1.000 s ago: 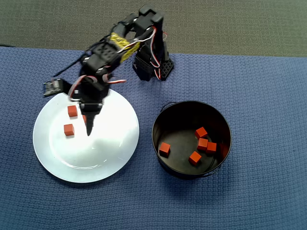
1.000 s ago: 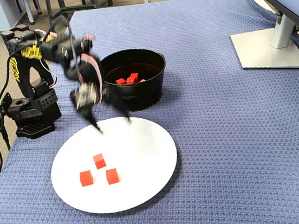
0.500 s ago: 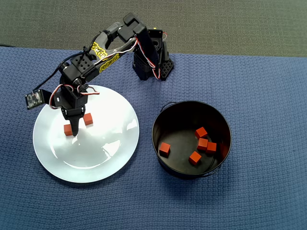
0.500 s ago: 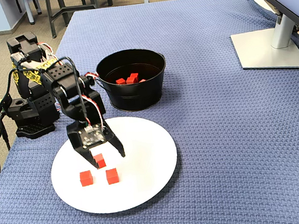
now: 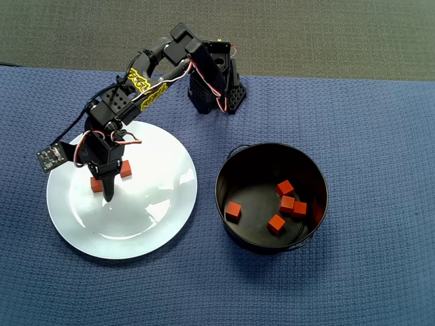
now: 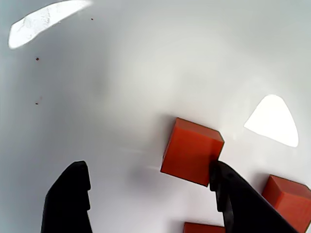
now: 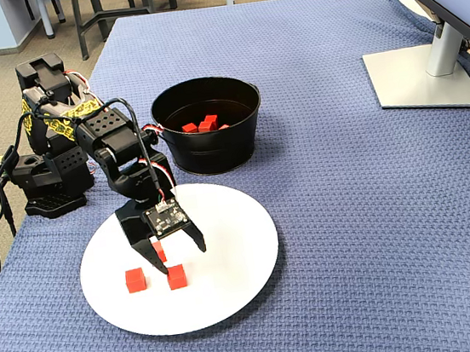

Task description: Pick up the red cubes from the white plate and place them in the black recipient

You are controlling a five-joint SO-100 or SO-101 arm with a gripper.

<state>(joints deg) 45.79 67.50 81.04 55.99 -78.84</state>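
Three red cubes sit on the white plate (image 7: 238, 270) right now, small matte red-orange blocks against that glossy, glare-streaked surface: in the fixed view one (image 7: 134, 279) lies out toward the left, one (image 7: 176, 276) just beside it, and a third (image 7: 159, 251) is tucked between the gripper's fingers. The wrist view gets in close on that one (image 6: 192, 151), crisp-edged and flat on the plate, with a second cube (image 6: 289, 195) off at the lower right and the top of another (image 6: 204, 227) peeking up at the bottom edge. The gripper (image 6: 148, 187) is spread wide and holding nothing: the right-hand finger (image 6: 238, 201) in that view touches the cube's corner, while the other finger (image 6: 68, 199) stands well clear on the far side. Over to the black recipient (image 5: 228, 178), a round, tall-walled pot with a shiny interior, sitting on the blue cloth (image 5: 380, 136) just beside the plate, and the overhead view counts five cubes (image 5: 285, 187) on its floor, four bunched toward the right and one alone at the left. The arm (image 5: 146, 81) reaches out from its base, folds at the elbow and points the gripper straight down onto the plate's left half in the overhead view.
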